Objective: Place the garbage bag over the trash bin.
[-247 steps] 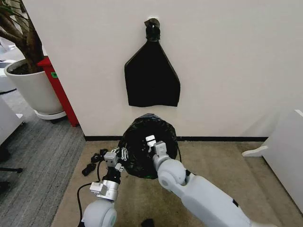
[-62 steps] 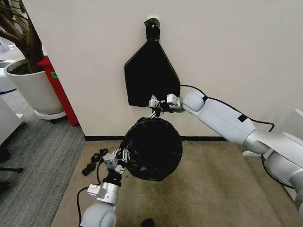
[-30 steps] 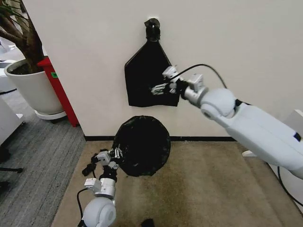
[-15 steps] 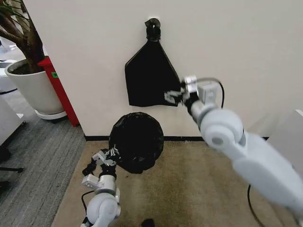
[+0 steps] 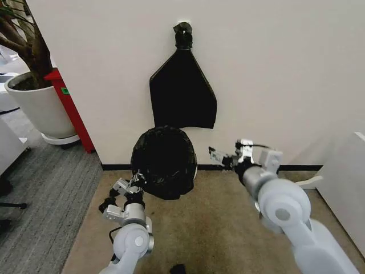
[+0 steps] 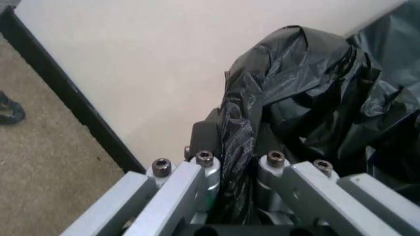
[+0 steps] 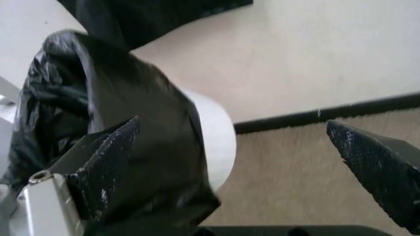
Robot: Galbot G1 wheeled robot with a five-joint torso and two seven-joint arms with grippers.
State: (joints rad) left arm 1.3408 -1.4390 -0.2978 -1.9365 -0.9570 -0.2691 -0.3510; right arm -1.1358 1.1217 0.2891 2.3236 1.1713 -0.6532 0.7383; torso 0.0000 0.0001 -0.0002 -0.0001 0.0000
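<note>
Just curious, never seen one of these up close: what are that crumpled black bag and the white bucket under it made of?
The garbage bag looks like thin glossy plastic film: it crinkles and catches light. The trash bin seems smooth, matte cream-white plastic, though little shows.

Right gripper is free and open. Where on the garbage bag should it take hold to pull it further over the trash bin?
Probably the garbage bag's loose edge where it stops partway across the trash bin, leaving bare white plastic. Come in from the bin's right with the open right gripper; the left gripper already pinches the bag's opposite side.
</note>
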